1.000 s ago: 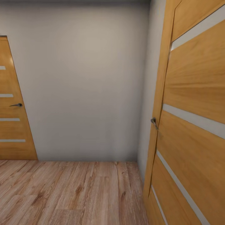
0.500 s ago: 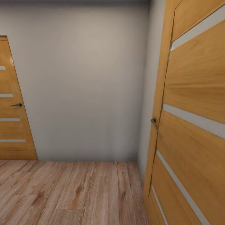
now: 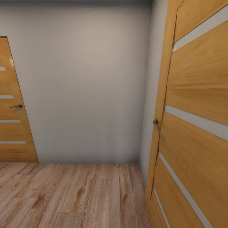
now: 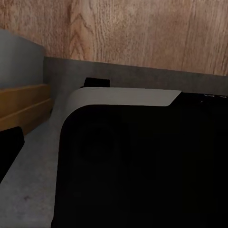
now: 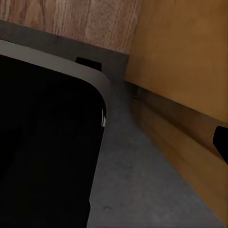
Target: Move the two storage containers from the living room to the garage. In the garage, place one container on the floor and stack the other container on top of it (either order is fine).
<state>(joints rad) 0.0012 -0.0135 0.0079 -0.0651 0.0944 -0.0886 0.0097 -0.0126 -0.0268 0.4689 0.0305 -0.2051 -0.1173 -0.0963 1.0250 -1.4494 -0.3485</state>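
An open wooden door (image 3: 196,126) stands close on the right, its handle (image 3: 155,123) facing a light plank floor (image 3: 72,196). Farther off, a pale wall (image 3: 85,82) and a closed door (image 3: 12,107) at far left. No orange bins visible here; the robot seems in transit. Gripper states cannot be told.

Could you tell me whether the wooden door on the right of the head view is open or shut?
Open. The right door swings toward the camera, its edge with the handle standing clear of the grey wall behind it.
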